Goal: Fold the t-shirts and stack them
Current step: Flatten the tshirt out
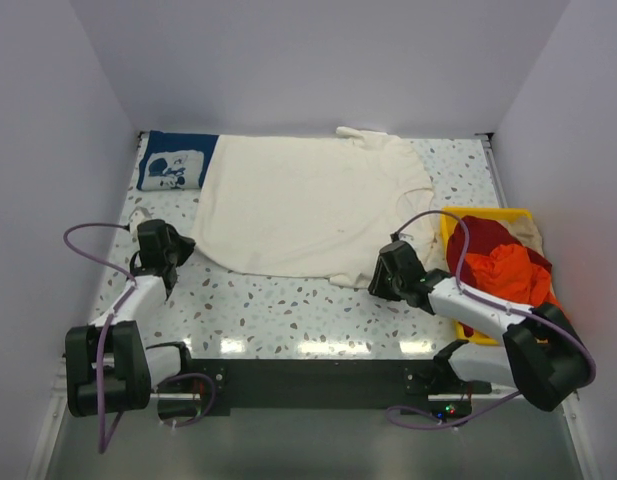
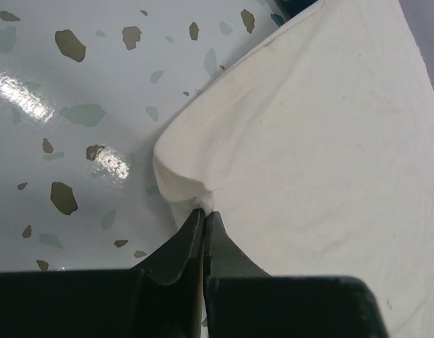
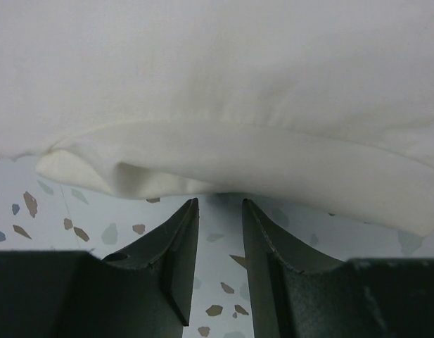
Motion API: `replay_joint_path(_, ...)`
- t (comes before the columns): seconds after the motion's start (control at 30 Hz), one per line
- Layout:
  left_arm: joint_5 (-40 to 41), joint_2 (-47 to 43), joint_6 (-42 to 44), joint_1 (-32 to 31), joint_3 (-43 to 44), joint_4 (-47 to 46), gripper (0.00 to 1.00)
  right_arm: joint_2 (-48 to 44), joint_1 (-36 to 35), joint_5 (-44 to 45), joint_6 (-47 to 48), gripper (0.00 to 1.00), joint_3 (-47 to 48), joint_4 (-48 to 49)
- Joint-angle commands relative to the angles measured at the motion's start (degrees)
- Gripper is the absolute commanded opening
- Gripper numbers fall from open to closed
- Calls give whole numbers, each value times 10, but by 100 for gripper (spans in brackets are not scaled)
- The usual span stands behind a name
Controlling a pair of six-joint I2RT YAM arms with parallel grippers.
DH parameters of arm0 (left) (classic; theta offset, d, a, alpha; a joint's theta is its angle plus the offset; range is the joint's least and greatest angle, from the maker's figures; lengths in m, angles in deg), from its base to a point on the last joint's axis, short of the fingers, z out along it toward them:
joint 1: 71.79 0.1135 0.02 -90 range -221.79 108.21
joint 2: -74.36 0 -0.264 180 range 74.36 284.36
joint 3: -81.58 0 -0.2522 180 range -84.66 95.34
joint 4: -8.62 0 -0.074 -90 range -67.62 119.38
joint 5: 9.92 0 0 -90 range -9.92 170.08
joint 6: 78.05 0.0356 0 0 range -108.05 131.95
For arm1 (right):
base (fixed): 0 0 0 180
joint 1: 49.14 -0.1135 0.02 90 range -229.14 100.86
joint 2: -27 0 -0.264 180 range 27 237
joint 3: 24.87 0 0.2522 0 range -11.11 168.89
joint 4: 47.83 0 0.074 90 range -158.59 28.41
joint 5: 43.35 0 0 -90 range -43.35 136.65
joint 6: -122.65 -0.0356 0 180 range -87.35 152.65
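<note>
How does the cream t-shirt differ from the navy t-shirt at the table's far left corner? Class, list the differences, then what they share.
The cream t-shirt is plain; the navy t-shirt carries a white print. The cream one lies spread out wide; the navy one is a compact rectangle, apparently folded. The left pincer is shut on the cream one's edge; no pincer touches the navy one. Both rest on the speckled table.

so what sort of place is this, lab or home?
Most likely a lab test cell: plain white walls box in a speckled table, a left arm and right arm are bolted at its near edge, and shirts sit staged in a yellow bin.
</note>
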Motion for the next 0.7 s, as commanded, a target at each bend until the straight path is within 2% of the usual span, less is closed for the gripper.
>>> replay_joint_path(0.0, -4, 7, 1, -3, 4, -40, 0, 15, -7, 52, -19, 36, 14, 42)
replay_joint_path(0.27, -16, 15, 1, -3, 1, -51, 0, -3, -20, 115, -8, 41, 18, 34)
replay_joint_path(0.53, -18, 21, 3, -3, 1, -55, 0, 41, -29, 127, 4, 42, 37, 33)
replay_joint_path(0.57, -18, 20, 4, -2, 1, -55, 0, 50, -40, 144, 8, 38, 50, 18)
replay_joint_path(0.6, -18, 20, 4, -2, 1, -55, 0, 51, -40, 144, 8, 38, 50, 18)
replay_joint_path(0.67, -18, 21, 4, -3, 1, -55, 0, 58, -42, 148, 10, 25, 60, -2)
